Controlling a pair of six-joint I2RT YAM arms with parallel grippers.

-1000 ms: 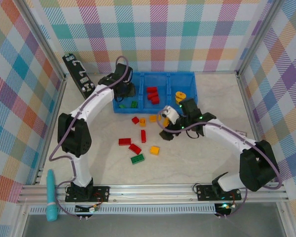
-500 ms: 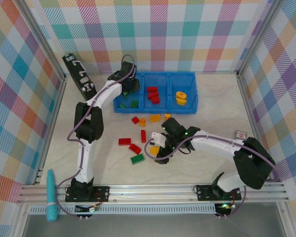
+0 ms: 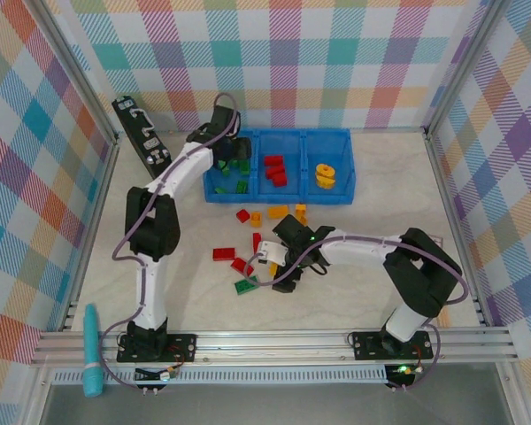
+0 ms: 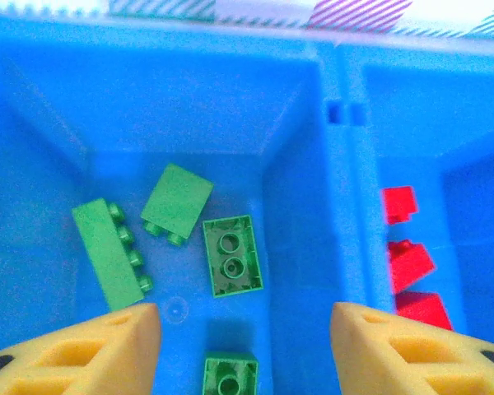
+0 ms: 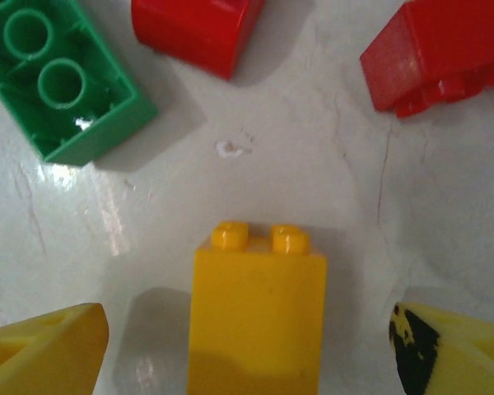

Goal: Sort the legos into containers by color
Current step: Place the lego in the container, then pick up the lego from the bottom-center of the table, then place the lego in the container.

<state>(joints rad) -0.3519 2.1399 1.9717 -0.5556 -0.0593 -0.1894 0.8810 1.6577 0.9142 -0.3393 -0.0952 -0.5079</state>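
My left gripper [image 3: 227, 161] hangs open over the left compartment of the blue tray [image 3: 327, 197]. Its yellow fingers [image 4: 107, 350] frame several green bricks [image 4: 233, 255] lying on the compartment floor. Red bricks [image 4: 407, 263] lie in the middle compartment [image 3: 274, 170], and yellow ones [image 3: 324, 175] in the right. My right gripper [image 3: 277, 270] is low over the table and open. A yellow brick [image 5: 255, 321] lies on its side between its fingers, with a gap on each side. A green brick [image 5: 66, 90] and two red bricks [image 5: 198, 29] lie just beyond it.
Loose bricks lie on the table in front of the tray: red [image 3: 223, 254], red [image 3: 242, 215], orange [image 3: 256, 219], yellow [image 3: 277, 212] and green [image 3: 246, 285]. A long black bar [image 3: 143, 133] leans at the back left. Checked walls enclose the table.
My right gripper has moved left and toward the near edge, from beside the tray down to the yellow brick by the green one. My left gripper has stayed over the left compartment.
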